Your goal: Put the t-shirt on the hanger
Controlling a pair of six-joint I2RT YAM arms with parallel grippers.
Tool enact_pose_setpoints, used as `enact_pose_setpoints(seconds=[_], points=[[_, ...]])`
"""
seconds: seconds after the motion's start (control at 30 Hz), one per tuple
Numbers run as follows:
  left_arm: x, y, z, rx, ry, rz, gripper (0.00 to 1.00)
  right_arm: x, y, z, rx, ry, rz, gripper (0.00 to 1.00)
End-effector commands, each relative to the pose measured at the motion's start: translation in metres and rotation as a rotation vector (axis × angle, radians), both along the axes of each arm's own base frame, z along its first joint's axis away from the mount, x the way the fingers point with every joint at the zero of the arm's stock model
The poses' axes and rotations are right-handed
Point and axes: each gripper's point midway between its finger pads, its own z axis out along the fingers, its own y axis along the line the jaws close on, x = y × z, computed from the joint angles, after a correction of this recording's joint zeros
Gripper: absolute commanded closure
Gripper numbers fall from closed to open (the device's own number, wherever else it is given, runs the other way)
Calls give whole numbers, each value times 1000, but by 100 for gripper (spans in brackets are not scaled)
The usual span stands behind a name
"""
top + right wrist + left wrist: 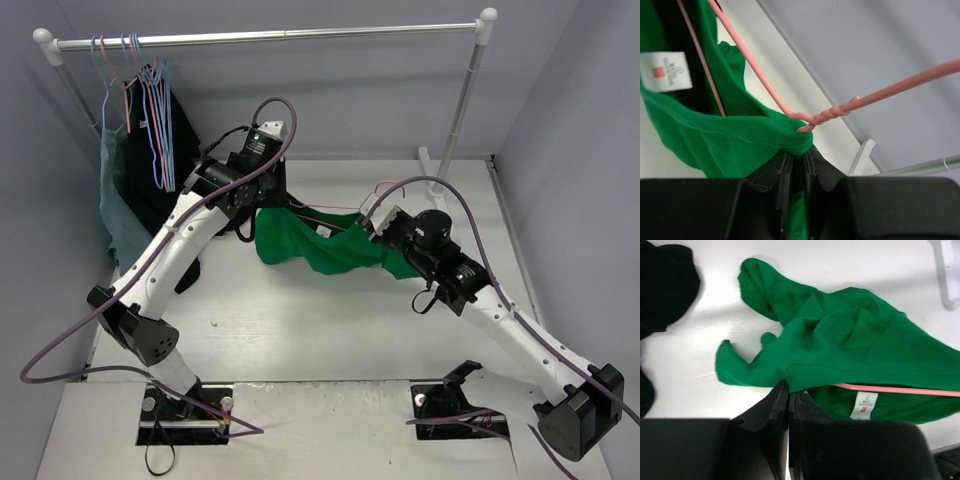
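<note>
The green t-shirt (pixel 330 250) hangs bunched between my two grippers above the table. My left gripper (pixel 266 204) is shut on the shirt's neck edge (pixel 805 375), close to the white neck label (pixel 864 405). My right gripper (pixel 377 228) is shut on the collar (pixel 765 130) right under the twisted neck of the pink hanger (pixel 832 114). The hanger's wires run down inside the neck opening. One pink wire (pixel 900 389) shows across the collar in the left wrist view, and thin pink wire (pixel 330 207) spans between the grippers.
A white clothes rail (pixel 280 37) stands at the back, its foot showing in the wrist views (pixel 945 275). Blue wire hangers (pixel 158 110), a black garment (pixel 165 160) and a grey-blue garment (pixel 115 195) hang at its left end. Purple cables loop from both arms.
</note>
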Motion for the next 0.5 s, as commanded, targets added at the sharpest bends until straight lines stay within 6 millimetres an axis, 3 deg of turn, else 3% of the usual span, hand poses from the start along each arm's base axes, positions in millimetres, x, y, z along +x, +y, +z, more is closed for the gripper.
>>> enact_pose_setpoints(seconds=[0.0,0.23,0.47], points=[[1,22,27,88,-90,-12,100,-11,5,35,72,-90,48,100],[-3,22,26,117,-74,-59,100,-18,2,38,70,-78,53,100],[4,25,29,152,-87,-51,100,-19,15,43,67,-60,116,100]])
